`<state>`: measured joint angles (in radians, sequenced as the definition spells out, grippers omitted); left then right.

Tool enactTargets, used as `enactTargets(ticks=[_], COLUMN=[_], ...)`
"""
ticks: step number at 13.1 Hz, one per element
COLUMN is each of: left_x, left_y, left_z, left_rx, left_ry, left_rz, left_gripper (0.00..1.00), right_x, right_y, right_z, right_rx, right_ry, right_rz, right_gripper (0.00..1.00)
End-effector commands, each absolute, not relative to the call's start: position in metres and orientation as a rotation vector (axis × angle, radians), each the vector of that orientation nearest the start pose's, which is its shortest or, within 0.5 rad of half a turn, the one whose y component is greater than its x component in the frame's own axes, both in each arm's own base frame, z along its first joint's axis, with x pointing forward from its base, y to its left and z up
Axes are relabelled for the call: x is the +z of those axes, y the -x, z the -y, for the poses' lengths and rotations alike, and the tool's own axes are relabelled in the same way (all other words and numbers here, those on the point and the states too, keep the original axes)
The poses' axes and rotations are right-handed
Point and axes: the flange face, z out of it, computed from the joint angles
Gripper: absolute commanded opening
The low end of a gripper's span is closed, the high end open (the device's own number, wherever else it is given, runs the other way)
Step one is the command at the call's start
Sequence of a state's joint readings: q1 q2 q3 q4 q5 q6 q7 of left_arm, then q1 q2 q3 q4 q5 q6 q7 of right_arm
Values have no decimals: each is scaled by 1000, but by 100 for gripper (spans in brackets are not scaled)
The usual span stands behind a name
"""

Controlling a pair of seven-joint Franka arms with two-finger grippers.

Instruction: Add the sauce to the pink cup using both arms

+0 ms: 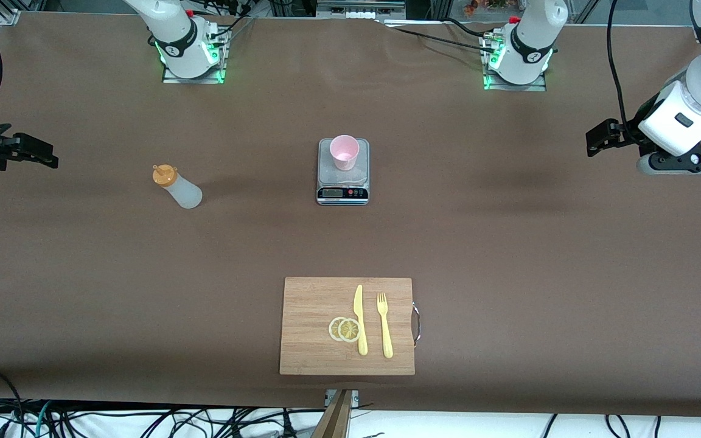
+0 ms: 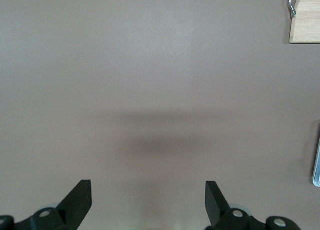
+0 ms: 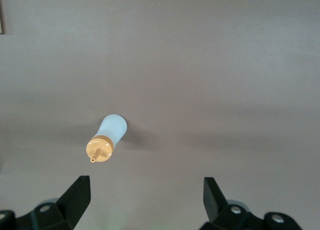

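My right end effector [image 3: 145, 202] and left end effector [image 2: 148, 202] hover released over bare tabletop [image 1: 509, 243]; sauce bottle [image 1: 177, 186] stands upright, well apart from the pink cup [image 1: 344, 151] on the scale [image 1: 342, 182], so any grasp should keep it vertical.

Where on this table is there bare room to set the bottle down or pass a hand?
Bare cloth lies between the sauce bottle and the scale holding the pink cup, between the scale and the cutting board, and under the open left hand. The right hand is open too. Crowded: the board's knife, fork and lemon slices.
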<state>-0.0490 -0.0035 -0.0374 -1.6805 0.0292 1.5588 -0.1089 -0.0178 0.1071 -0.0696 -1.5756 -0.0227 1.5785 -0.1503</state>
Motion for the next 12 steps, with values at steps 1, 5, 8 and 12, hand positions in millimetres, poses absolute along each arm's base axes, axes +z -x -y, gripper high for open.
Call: enactTargets(ticks=[1, 5, 8, 12], left_x=[580, 581, 581, 581], left_y=[-547, -547, -547, -547], left_z=[42, 42, 42, 42], left_rx=[190, 188, 188, 186], left_ry=[3120, 3120, 3120, 3121], left_rz=[9, 9, 9, 9], left_gripper=[100, 100, 100, 100], right_x=[560, 559, 559, 558], right_y=[-573, -581, -587, -586], right_z=[52, 56, 60, 59], right_rx=[186, 189, 187, 189], right_ry=[3177, 3195, 3197, 3195], right_rz=[83, 90, 87, 85], right_gripper=[100, 100, 100, 100])
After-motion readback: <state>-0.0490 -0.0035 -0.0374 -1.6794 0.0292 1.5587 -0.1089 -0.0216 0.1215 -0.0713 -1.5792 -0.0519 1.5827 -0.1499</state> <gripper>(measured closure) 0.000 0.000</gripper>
